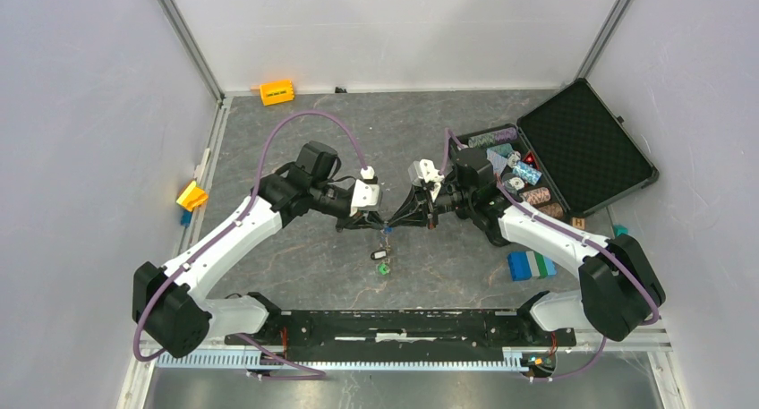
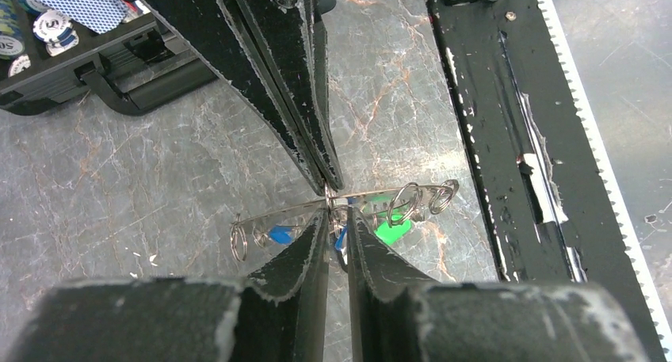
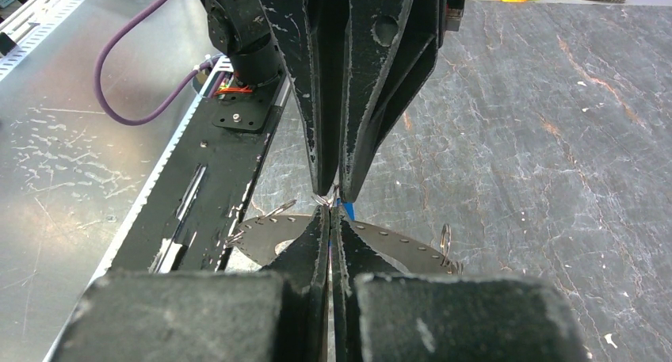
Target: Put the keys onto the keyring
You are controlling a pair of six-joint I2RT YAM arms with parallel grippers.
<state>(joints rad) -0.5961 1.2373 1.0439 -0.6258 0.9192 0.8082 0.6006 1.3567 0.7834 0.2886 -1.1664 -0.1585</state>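
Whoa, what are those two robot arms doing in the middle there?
They're trying to put keys on a big keyring. The right arm's fingers are shut on the keyring, holding it above the table. Some keys with blue and green tags hang under it. The left arm's fingers are nearly closed right at the ring's edge, with a bit of blue between them, maybe a key's tag. I can't tell whether they really grip it.

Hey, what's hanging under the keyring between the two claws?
Under the keyring dangle keys on small loops; a blue tag and a green tag show. The left claw covers the middle, so the count is unclear.
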